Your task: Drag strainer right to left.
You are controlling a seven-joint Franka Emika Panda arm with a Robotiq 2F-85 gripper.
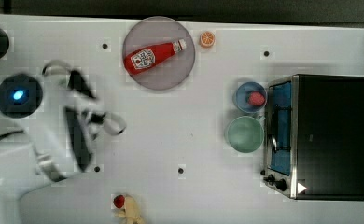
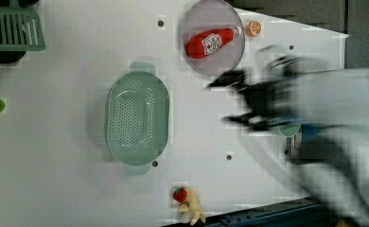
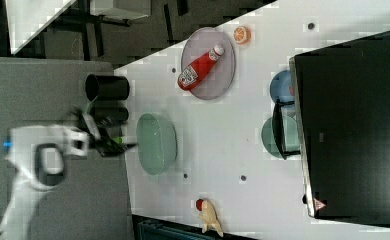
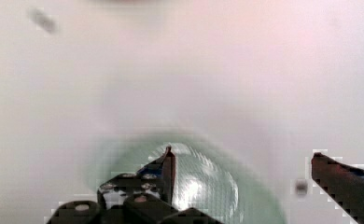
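On white table [image 2: 55, 156], mint strainer [image 2: 136, 118] untouched, hand [image 4: 241, 172] spread wide above it

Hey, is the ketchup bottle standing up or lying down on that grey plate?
Lying down. The ketchup bottle rests on its side across the grey plate, label facing up, its white cap pointing toward the orange slice.
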